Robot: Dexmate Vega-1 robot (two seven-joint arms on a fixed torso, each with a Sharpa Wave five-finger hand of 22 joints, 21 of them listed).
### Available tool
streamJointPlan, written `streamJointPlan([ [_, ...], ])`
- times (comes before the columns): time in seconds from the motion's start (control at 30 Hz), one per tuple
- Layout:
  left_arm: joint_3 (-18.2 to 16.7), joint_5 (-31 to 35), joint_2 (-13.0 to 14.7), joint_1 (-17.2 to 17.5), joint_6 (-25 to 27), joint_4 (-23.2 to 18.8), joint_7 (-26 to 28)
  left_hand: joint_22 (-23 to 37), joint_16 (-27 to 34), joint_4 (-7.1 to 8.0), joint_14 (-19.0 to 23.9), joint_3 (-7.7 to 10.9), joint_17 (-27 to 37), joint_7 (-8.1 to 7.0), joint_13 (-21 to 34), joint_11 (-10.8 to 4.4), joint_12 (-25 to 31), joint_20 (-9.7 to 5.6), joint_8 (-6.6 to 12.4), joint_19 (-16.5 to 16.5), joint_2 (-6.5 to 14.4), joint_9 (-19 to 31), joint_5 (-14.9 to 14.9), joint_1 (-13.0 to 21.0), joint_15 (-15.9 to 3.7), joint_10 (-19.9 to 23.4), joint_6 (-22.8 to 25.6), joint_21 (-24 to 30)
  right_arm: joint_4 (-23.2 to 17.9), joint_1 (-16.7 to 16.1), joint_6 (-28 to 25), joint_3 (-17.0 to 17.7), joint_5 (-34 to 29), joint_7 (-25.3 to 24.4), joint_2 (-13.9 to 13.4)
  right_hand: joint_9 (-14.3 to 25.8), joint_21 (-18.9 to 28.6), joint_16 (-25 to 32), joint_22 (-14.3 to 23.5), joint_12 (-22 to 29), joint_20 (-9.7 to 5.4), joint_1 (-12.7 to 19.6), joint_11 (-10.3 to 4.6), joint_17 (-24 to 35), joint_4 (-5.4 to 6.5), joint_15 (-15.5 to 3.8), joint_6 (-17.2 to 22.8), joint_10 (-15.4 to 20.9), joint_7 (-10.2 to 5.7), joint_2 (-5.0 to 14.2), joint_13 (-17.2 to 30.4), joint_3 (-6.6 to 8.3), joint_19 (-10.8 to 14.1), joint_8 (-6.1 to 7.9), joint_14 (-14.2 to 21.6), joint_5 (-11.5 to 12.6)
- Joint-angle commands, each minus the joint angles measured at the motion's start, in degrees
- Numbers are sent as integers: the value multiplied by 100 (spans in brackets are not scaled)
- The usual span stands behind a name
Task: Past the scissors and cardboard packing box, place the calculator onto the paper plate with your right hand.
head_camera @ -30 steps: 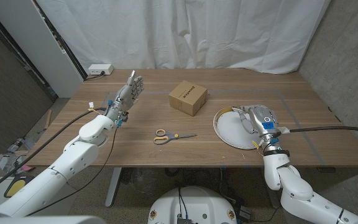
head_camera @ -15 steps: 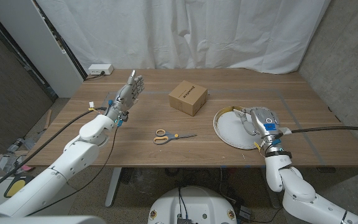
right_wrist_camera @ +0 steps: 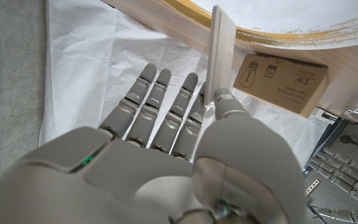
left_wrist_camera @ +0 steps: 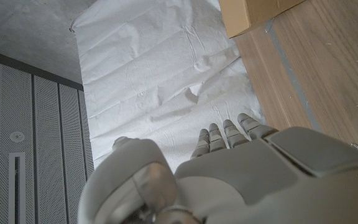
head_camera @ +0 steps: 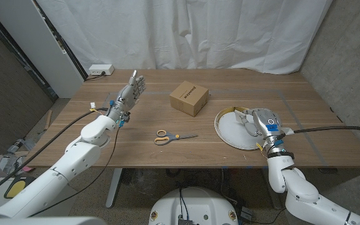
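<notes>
Edge-on, the calculator [right_wrist_camera: 221, 53] is pinched by the right robot hand [head_camera: 262, 122] over the paper plate [head_camera: 231, 132].

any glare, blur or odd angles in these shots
Head view: even, soft light, sharp, no glare on the paper plate or scissors. Left wrist view: turned, the left hand close and soft-edged. Right wrist view: turned too, the right hand looms large, the box beyond it readable.

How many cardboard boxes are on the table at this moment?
1. The cardboard box stands at the middle of the table, behind the scissors and left of the paper plate. None seems hidden.
</notes>
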Motion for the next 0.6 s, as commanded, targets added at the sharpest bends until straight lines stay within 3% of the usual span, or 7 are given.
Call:
streamJointPlan([
  [0.03, 21, 23, -37, 14, -26, -17, 50, 21, 6, 2, -32, -62, 14, 31, 20, -7, -23, -47, 2, -46, 40, 15, -9, 46, 8, 9, 25, 23, -4, 7, -1, -2, 57, 69, -46, -1, -5, -21, -10, -76, -336, -29, -7, 6, -21, -564, -133, -119, 11, -68, 22, -28, -55, -89, -57, -1],
  [0.23, 26, 37, -36, 17, -17, -35, 69, 21, 6, 2, -31, -66, 14, 30, 20, -22, -21, -50, 0, -48, 42, 15, -10, 50, 6, 14, 21, 23, -8, 1, -8, -3, 88, 85, -51, 19, -42, -62, -23, -157, -316, 49, -22, -11, -140, -547, -326, -288, -31, -175, 35, -14, -137, -166, -152, 4],
  [0.6, 19, 42, -34, 76, -13, -85, 114, 21, 7, 3, -30, -74, 14, 35, 20, -18, -22, -55, 0, -49, 47, 15, -13, 57, 10, 10, 23, 23, -31, 2, -20, 9, 147, 113, -59, 50, -81, -74, -33, -216, -283, -21, 35, 2, -161, -510, -539, -437, -21, -283, 49, -64, -218, -230, -257, 22],
])
